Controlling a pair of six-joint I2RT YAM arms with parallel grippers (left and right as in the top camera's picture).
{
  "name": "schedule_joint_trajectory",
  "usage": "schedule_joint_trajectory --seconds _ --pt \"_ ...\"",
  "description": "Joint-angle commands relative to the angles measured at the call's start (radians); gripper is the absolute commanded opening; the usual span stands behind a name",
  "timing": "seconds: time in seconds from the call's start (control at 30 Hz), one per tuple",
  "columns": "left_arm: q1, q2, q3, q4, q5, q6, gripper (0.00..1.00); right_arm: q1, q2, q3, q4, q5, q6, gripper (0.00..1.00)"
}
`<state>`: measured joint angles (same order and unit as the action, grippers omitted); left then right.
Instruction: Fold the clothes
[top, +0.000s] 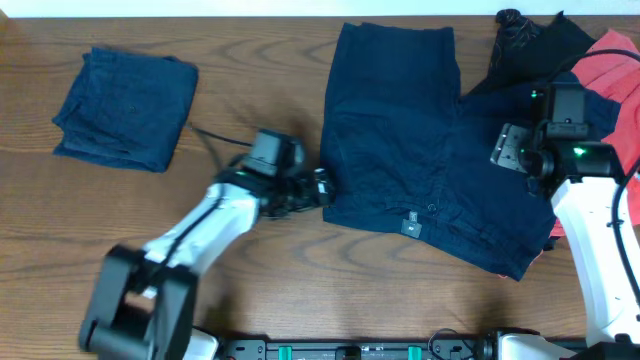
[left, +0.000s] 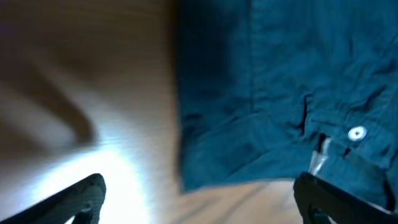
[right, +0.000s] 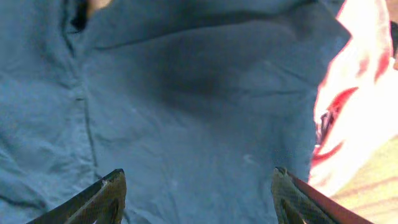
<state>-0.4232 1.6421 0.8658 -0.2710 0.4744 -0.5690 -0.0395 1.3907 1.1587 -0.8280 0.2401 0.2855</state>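
Note:
A pair of dark navy shorts (top: 420, 150) lies spread flat on the wooden table, waistband toward the front. My left gripper (top: 322, 188) is open and low at the shorts' left waistband corner; the left wrist view shows that corner (left: 261, 118), with a white button (left: 356, 133), just ahead of the jaws (left: 202, 199). My right gripper (top: 510, 148) is open above the right part of the shorts; the right wrist view shows navy cloth (right: 186, 106) between the fingers (right: 198, 196).
A folded navy garment (top: 125, 105) lies at the far left. A black garment (top: 535, 45) and a red one (top: 612, 70) are piled at the far right, partly under the shorts; the red one shows in the right wrist view (right: 354, 93).

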Motion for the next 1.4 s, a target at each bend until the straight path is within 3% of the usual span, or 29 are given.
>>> schedule_joint_trajectory --seconds 0.0,0.03,0.07,0.1,0.17,0.27,0.33,0.5,0.6,0.63,0.67,0.7,0.77,0.83,0.97,1.17,1.37 --pt "-0.067 0.075 0.014 0.072 0.016 -0.104 0.93 -0.019 0.0 0.005 -0.007 0.006 0.018 0.73" --pt "-0.084 0.095 0.014 0.101 0.015 -0.116 0.88 -0.019 0.0 0.005 -0.007 0.006 0.018 0.73" --pt "-0.098 0.113 0.014 0.123 0.015 -0.125 0.73 -0.019 0.0 0.005 -0.007 0.006 0.017 0.73" --pt "-0.11 0.127 0.014 0.137 0.016 -0.126 0.54 -0.019 0.0 0.005 -0.007 0.006 0.017 0.73" --pt "-0.124 0.141 0.014 0.141 0.015 -0.124 0.06 -0.019 0.0 0.005 -0.012 0.006 0.018 0.73" --pt "-0.095 0.121 0.016 0.084 0.014 -0.099 0.06 -0.02 0.0 0.005 -0.018 0.007 0.017 0.73" --pt "-0.032 0.072 0.028 -0.006 -0.012 -0.012 0.06 -0.021 0.0 0.005 -0.019 0.007 0.014 0.73" --pt "0.234 -0.098 0.172 -0.266 -0.265 0.213 0.06 -0.02 0.0 0.005 -0.018 -0.005 0.013 0.7" --pt "0.394 -0.159 0.293 -0.298 -0.28 0.247 0.06 -0.02 0.001 0.005 -0.018 -0.04 -0.004 0.67" --pt "0.44 -0.173 0.325 -0.301 -0.261 0.246 0.17 -0.02 0.002 0.005 -0.016 -0.065 -0.024 0.66" --pt "0.47 -0.182 0.344 -0.302 -0.233 0.246 0.45 -0.02 0.002 0.005 -0.016 -0.083 -0.038 0.65" --pt "0.493 -0.188 0.355 -0.304 -0.195 0.246 0.57 -0.02 0.003 0.005 -0.016 -0.102 -0.051 0.6" --pt "0.52 -0.197 0.356 -0.324 -0.095 0.246 0.72 -0.02 0.007 0.005 -0.015 -0.158 -0.097 0.52" --pt "0.512 -0.193 0.351 -0.375 -0.027 0.232 0.78 -0.02 0.016 0.005 -0.018 -0.216 -0.151 0.43" --pt "0.435 -0.171 0.323 -0.476 0.028 0.207 0.77 -0.02 0.056 0.005 -0.026 -0.238 -0.175 0.32" --pt "0.242 -0.096 0.297 -0.549 0.031 0.179 0.75 -0.019 0.146 0.005 -0.068 -0.252 -0.169 0.33" --pt "0.046 0.026 0.241 -0.543 0.031 -0.032 0.77 -0.019 0.174 0.005 -0.078 -0.252 -0.16 0.38"
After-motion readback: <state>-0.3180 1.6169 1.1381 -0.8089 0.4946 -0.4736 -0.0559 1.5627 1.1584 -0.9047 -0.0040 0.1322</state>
